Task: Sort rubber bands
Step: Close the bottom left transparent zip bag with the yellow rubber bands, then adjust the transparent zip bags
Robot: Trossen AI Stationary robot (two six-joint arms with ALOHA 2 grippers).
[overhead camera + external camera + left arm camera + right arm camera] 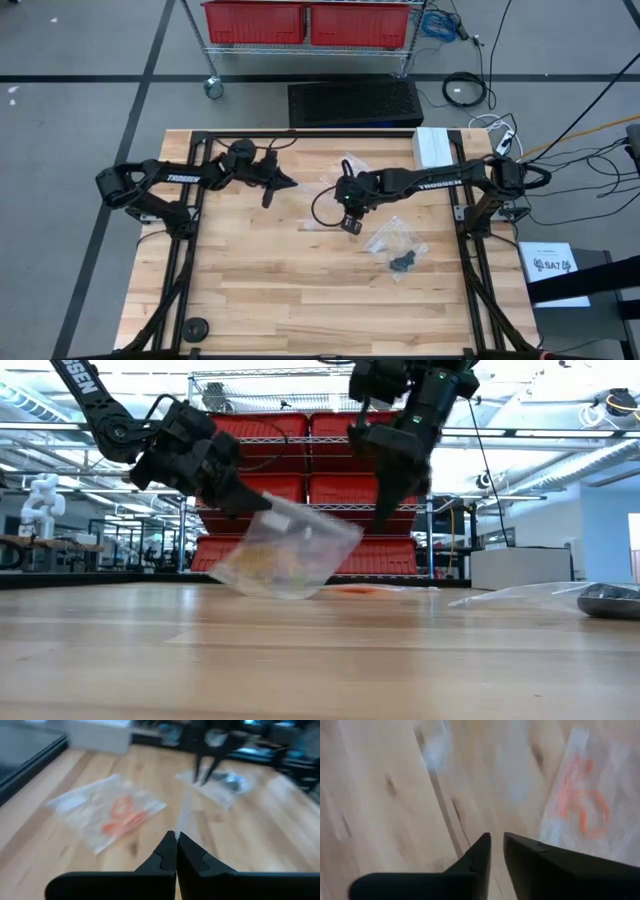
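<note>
The left gripper (248, 500) is clamped on a corner of a clear bag (290, 550), holding it tilted off the tabletop (260, 290) near the middle, with pale tan rubber bands (265, 560) lying low inside it. The right gripper (496, 842) hangs just beside it, its fingers a narrow slit apart and empty.

The orange rubber bands (122, 815) sit in a second bag (80, 802) lying flat toward the far edge. The black rubber bands (402, 262) are in a third bag (385, 238), flat between the middle and the right edge.

The main risk is the single-corner pinch: thin film can slip out, or the bag can swing and spill its tan loops onto the wood (where they are hard to see and harder to pick up). If the right gripper reaches in with its fingers this close together, it may push the film aside instead of entering the mouth. The two arms are also close, so a careless move could knock one against the other.
</note>
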